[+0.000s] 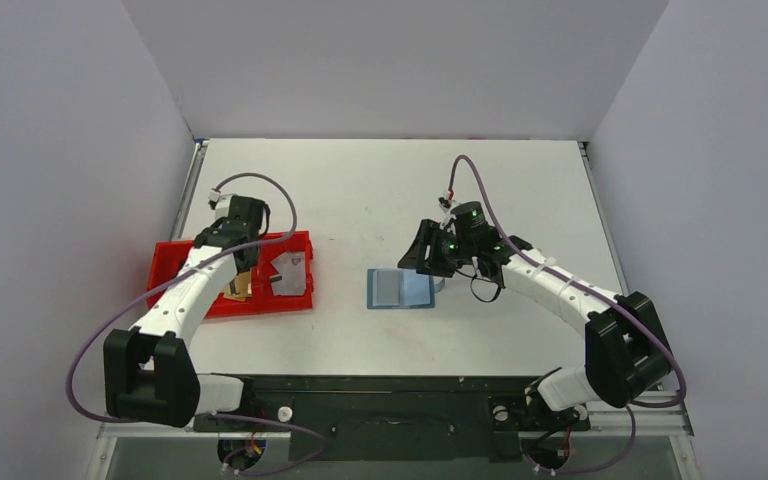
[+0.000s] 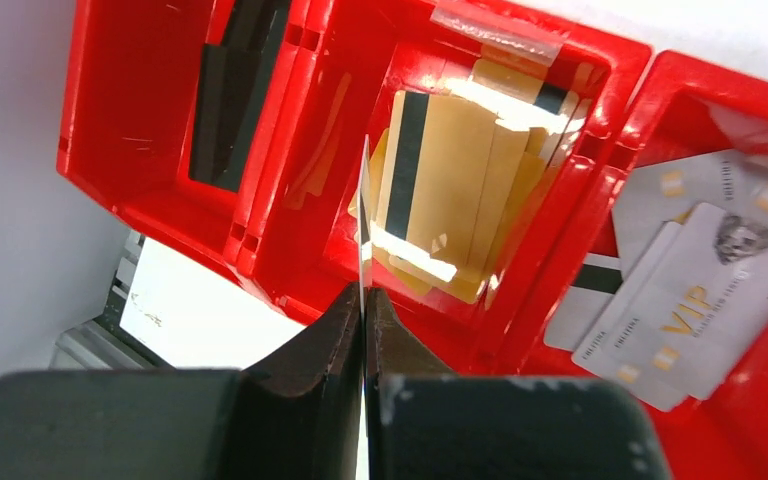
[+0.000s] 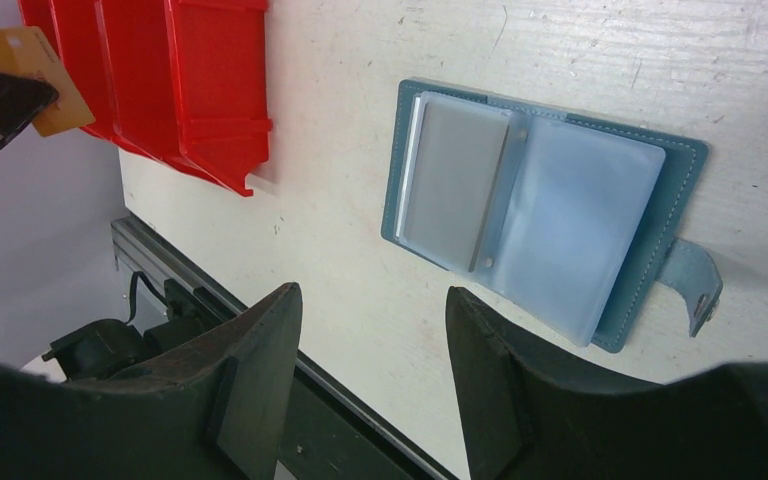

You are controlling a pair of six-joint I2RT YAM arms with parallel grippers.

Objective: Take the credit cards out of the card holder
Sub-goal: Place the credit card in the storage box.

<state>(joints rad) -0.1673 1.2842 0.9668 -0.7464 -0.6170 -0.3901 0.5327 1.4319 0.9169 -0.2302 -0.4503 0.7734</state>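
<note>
The blue card holder lies open on the table, clear sleeves up. A dark grey credit card sits in its left sleeve, and its tab sticks out at the right. My right gripper hovers open beside the holder, touching nothing. My left gripper is shut on a thin tan credit card, seen edge-on. It holds this card above the middle compartment of the red tray. The right wrist view shows the same tan card flat-on.
The red tray sits at the table's left. Its middle compartment holds several tan cards, the right one silver cards, the left one dark cards. Grey walls enclose the table.
</note>
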